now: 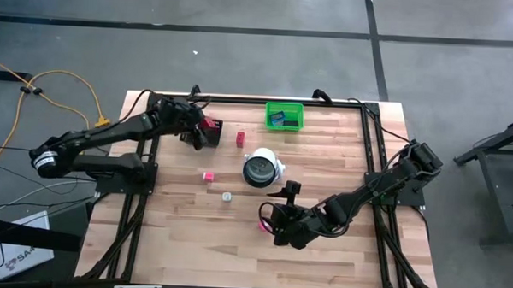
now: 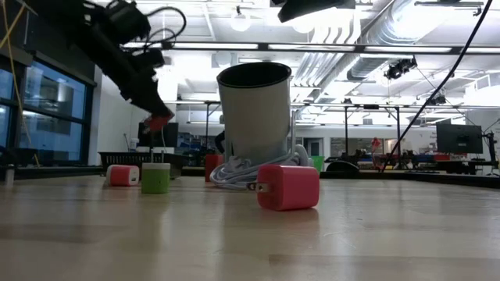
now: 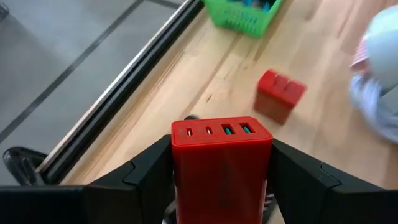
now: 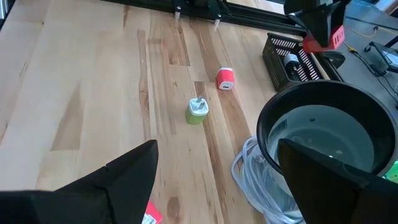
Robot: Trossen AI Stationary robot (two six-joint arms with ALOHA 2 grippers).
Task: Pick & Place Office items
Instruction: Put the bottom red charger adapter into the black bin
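Your left gripper (image 3: 221, 180) is clamped on a red multi-port charger block (image 3: 221, 158), raised above the wooden table (image 1: 321, 257) near the black mesh tray (image 4: 292, 62) at the far left; your right gripper (image 4: 214, 180) is spread wide and empty, raised at the near middle. On the surface: a red block (image 1: 240, 138) left of the green bin (image 1: 285, 116), a pink plug (image 1: 208, 176), a green-bodied plug (image 4: 197, 111), a pink charger (image 2: 287, 186) by the white cup with coiled cable (image 1: 262, 168). Grey floor surrounds the table; the low view shows ceiling ducts and monitors.
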